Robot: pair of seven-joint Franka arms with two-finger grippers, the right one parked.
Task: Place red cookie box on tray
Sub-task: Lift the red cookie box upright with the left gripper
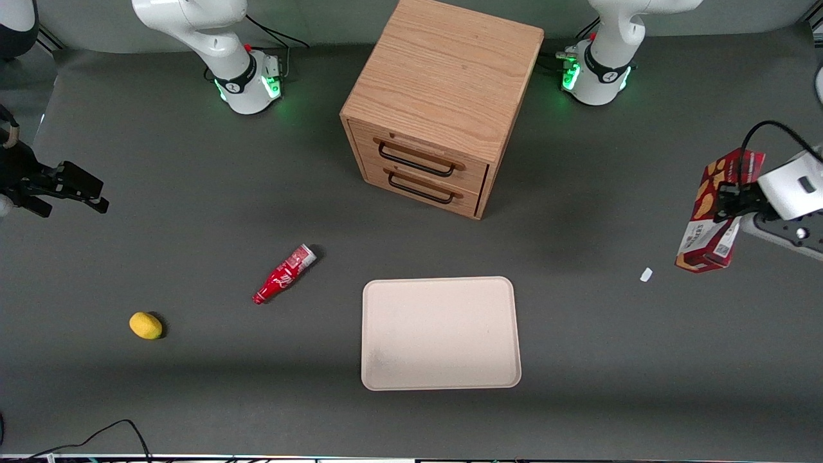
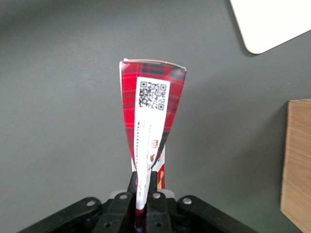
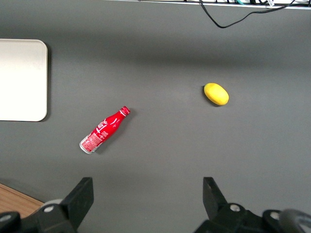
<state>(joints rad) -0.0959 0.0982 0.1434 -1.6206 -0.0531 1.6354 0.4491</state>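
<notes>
Hand (image 1: 725, 195): clamped on red cookie box (image 1: 710, 215), fingers (image 2: 131, 187) pinching the box's broad faces. Box: held clear above the worktop (image 1: 193, 257) at the working arm's end, upright, slightly tilted, label end lowest. Tray (image 1: 441, 379): flat on worktop, well apart from box, nearer the front camera than the wooden drawer cabinet (image 1: 437, 103).

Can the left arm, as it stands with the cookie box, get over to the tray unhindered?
Probably yes. The pincer is shut on the cookie box, held above the table at the working arm's end. Only a small white scrap lies on the table between it and the tray; the drawer cabinet stands farther from the camera.
</notes>
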